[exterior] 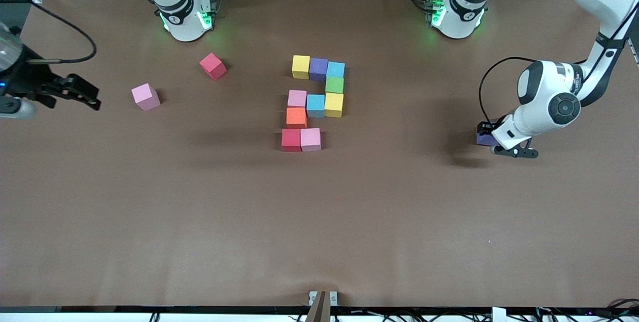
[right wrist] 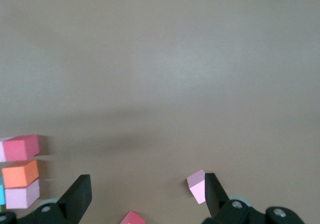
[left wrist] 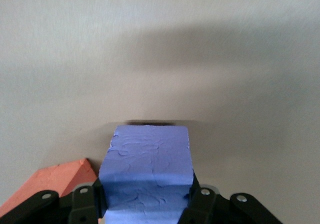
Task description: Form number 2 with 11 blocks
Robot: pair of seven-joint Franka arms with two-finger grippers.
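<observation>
**Purple block in the left grip, the 2 one short**

The left gripper [exterior: 486, 138] pinches a purple block [left wrist: 146, 174] above the table [exterior: 319, 222] near the left arm's end. An orange block [left wrist: 55, 180] shows beside it. The number 2 [exterior: 314, 105], ten cubes, sits mid-table toward the robots' edge. The right gripper [exterior: 82, 93], fingers spread, moves over the right arm's end, by a loose pink block [exterior: 145, 97] and red block [exterior: 212, 66].

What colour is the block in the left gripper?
Purple-blue; the block shows best in the left wrist view, clamped in the left gripper.

Even overhead light, soft shadows, wrist views fairly sharp.
</observation>
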